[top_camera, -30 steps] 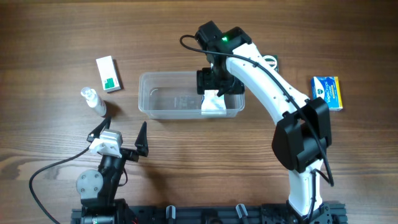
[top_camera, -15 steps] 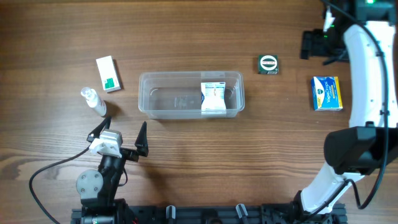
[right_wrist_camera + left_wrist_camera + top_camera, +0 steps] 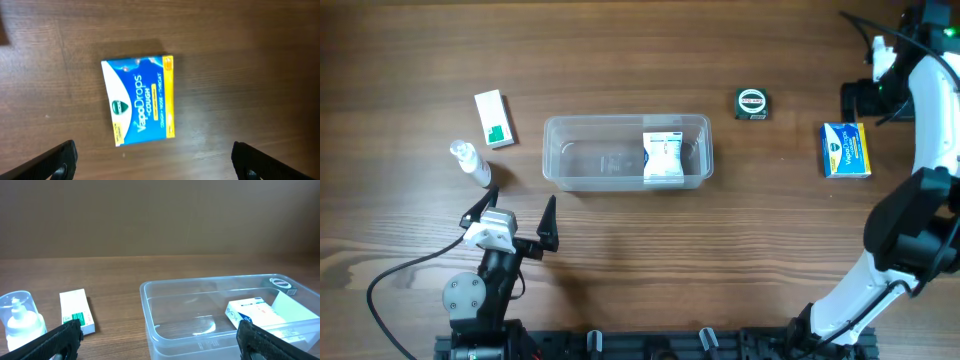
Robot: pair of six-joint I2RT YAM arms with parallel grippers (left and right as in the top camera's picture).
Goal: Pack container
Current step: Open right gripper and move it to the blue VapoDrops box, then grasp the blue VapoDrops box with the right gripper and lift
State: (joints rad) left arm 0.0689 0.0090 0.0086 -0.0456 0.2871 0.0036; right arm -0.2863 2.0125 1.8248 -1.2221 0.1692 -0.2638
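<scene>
Clear container (image 3: 585, 155) sits mid-table, white box (image 3: 663, 158) in its right end. Near the front edge the left gripper (image 3: 515, 215) gapes empty — the right gripper (image 3: 152, 165) likewise, near a blue box (image 3: 139, 100) by the right edge.

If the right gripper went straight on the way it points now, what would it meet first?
Most likely the blue-and-yellow VapoDrops box, lying flat on the table within the span of the right gripper's open jaws, a little off centre. Depth is unclear, so it might touch bare wood beside the box instead.
</scene>
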